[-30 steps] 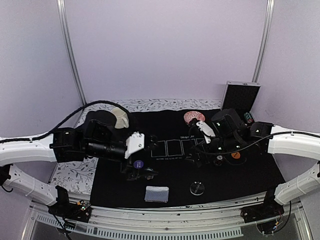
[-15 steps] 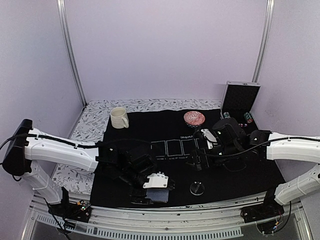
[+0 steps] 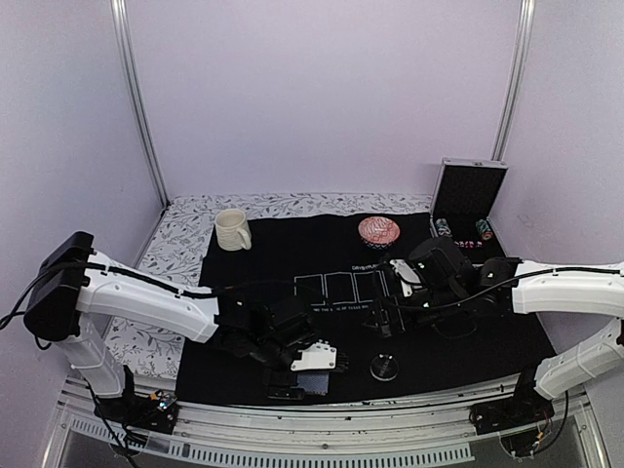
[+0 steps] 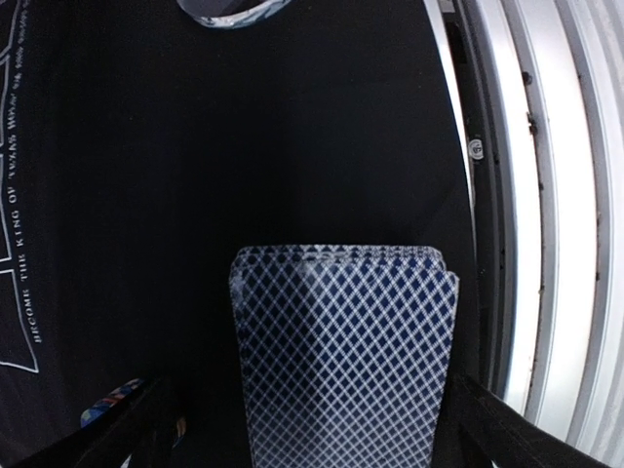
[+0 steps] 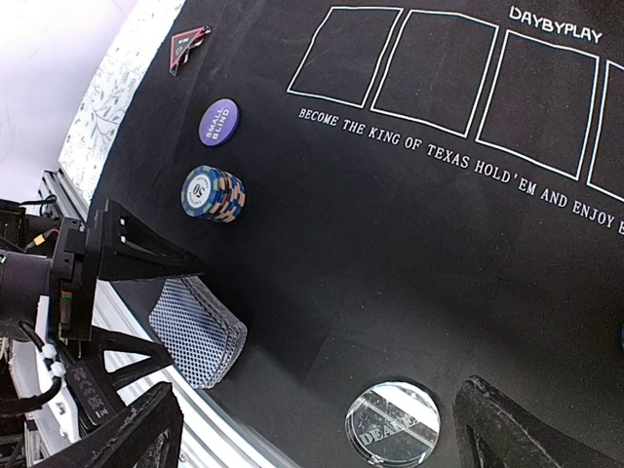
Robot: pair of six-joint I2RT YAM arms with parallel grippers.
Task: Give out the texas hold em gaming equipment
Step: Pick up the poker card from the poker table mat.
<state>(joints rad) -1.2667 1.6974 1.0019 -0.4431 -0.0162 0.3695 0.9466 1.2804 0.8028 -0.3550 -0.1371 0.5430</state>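
Note:
A deck of grey-blue-backed playing cards lies on the black mat near the front rail; it also shows in the right wrist view. My left gripper is open, its fingers standing on either side of the deck without touching it. My right gripper is open and empty above the mat's middle. Below it lies a clear dealer disc, also in the top view. A striped chip stack, a purple disc and a red-edged black triangle lie to the left.
A cream mug and a red patterned bowl stand at the mat's back edge. An open black case with two chip stacks before it is at the back right. The metal rail runs just beside the deck.
My left arm has swung from mid-mat down to the front edge and set its open fingers around the deck. My right arm has shifted slightly.

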